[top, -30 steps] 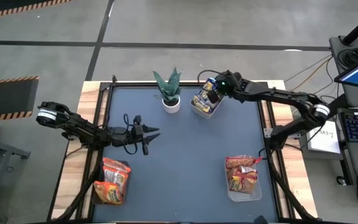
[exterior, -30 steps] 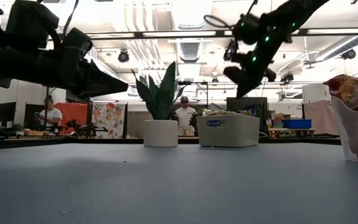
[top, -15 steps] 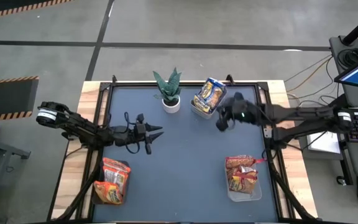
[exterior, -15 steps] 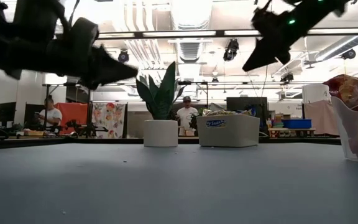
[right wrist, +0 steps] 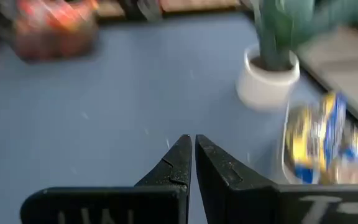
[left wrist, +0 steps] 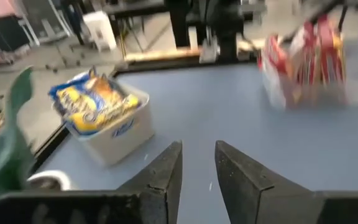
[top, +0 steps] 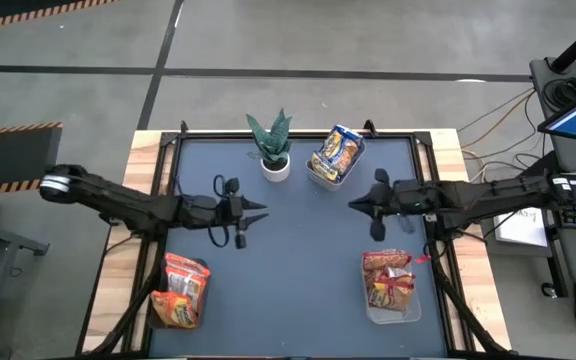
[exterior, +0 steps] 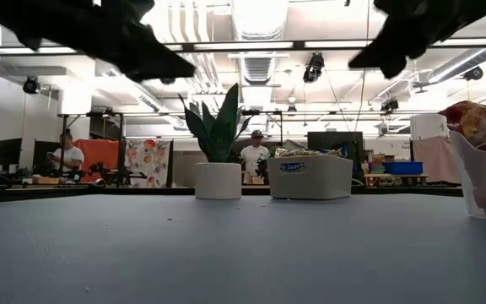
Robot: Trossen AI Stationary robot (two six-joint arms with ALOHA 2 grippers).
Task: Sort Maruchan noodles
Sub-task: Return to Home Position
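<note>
**A:** Where are the grippers?

**B:** The left gripper (left wrist: 197, 144) hangs over the left middle of the counter (top: 298, 270), with a narrow gap between its fingers and nothing held. The right gripper (right wrist: 191, 137) hovers right of centre, its fingers all but touching, and is also empty.

**A:** And the packets?

**B:** None lie loose on the counter. The yellow-and-blue packets (top: 336, 152) stand in the far bin (top: 320, 177), just right of the plant (top: 273, 140). The orange-red packets (top: 180, 290) fill the near-left bin (top: 158, 315), and the red packets (top: 388, 280) fill the near-right bin (top: 395, 315).

**A:** So the sorting is finished?

**B:** I judge so. Both arms are clear of the bins.

**A:** If one needed moving?

**B:** The packets are probably light, with slick, crinkly film over a brittle noodle block. I'd pinch gently across the block's flat faces, at an end standing out of the bin. The loose end seam would likely slip, and a hard squeeze could crack the noodles.
</note>
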